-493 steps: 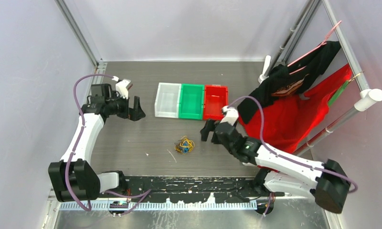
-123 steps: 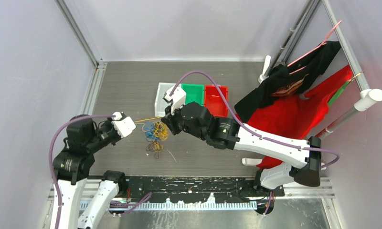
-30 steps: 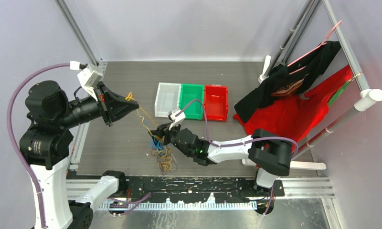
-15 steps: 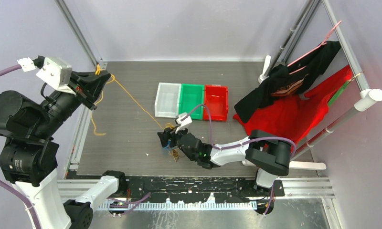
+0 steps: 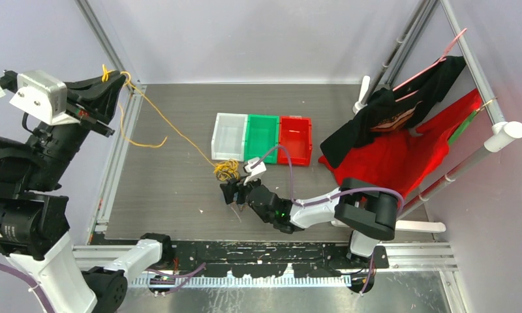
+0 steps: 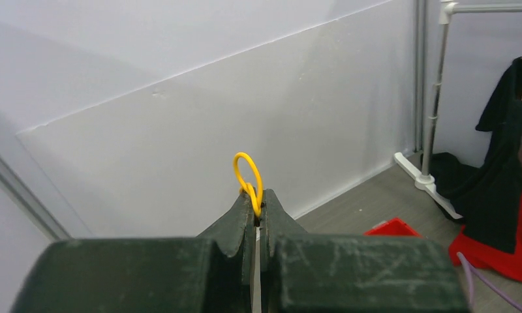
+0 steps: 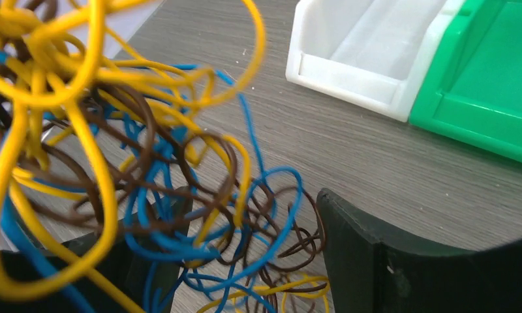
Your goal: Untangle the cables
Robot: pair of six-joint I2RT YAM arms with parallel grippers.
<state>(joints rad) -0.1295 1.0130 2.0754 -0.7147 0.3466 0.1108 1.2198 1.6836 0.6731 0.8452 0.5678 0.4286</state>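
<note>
The cables (image 5: 228, 169) are a tangle of thin yellow, blue and brown wires on the table in front of the bins. One yellow cable (image 5: 170, 125) runs taut from the tangle up to my left gripper (image 5: 117, 81), raised high at the far left. In the left wrist view that gripper (image 6: 256, 199) is shut on the yellow cable, a small loop (image 6: 248, 177) sticking out above the tips. My right gripper (image 5: 235, 193) sits low at the tangle. In the right wrist view its jaws (image 7: 248, 212) stand open, with the curly cables (image 7: 154, 163) loose between and in front of them.
Three bins stand side by side behind the tangle: white (image 5: 229, 135), green (image 5: 261, 138) and red (image 5: 295, 139). The white bin (image 7: 369, 55) and green bin (image 7: 487, 85) lie just beyond my right fingers. Black and red garments (image 5: 402, 150) hang on a rack at right.
My left gripper has risen and swung further to the far left, drawing the yellow cable out into a long line. The right gripper has moved across to the tangle.
</note>
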